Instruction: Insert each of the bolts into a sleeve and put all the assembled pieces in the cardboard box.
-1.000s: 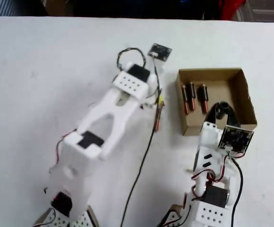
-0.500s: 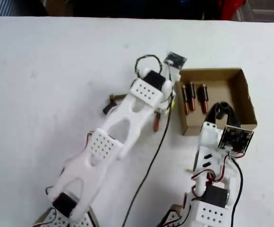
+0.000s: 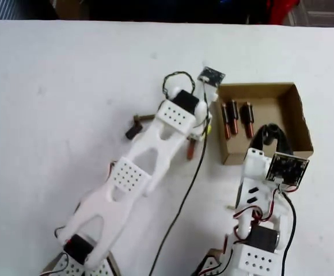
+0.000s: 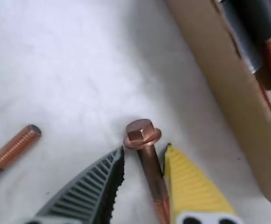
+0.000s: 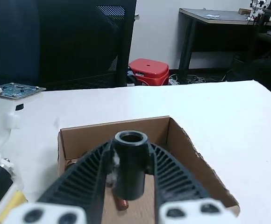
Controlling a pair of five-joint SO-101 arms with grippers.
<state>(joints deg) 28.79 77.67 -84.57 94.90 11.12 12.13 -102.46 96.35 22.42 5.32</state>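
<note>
A copper bolt [image 4: 142, 140] lies on the white table just left of the cardboard box [image 3: 230, 152]. My left gripper [image 4: 142, 161] is open, its grey and yellow fingers flanking the shaft with narrow gaps. In the high view the same bolt [image 3: 190, 148] pokes out beside the left gripper [image 3: 200, 129]. A second threaded copper piece [image 4: 14, 147] with a dark end [image 3: 136, 127] rests left of that arm. My right gripper [image 5: 131, 149] is shut on an upright black sleeve [image 5: 131, 163] over the box's near side [image 3: 270, 137]. Three assembled pieces [image 3: 236, 118] lie in the box.
The left arm's black cable [image 3: 181, 201] trails across the table between the two arms. A small circuit board [image 3: 211, 75] sits on the left wrist by the box's far left corner. A chair and a red bin [image 5: 147, 70] stand beyond the table's far edge.
The left arm swung right toward the box and came down around the lying bolt, uncovering the second piece to its left. The right arm and its sleeve have not moved.
</note>
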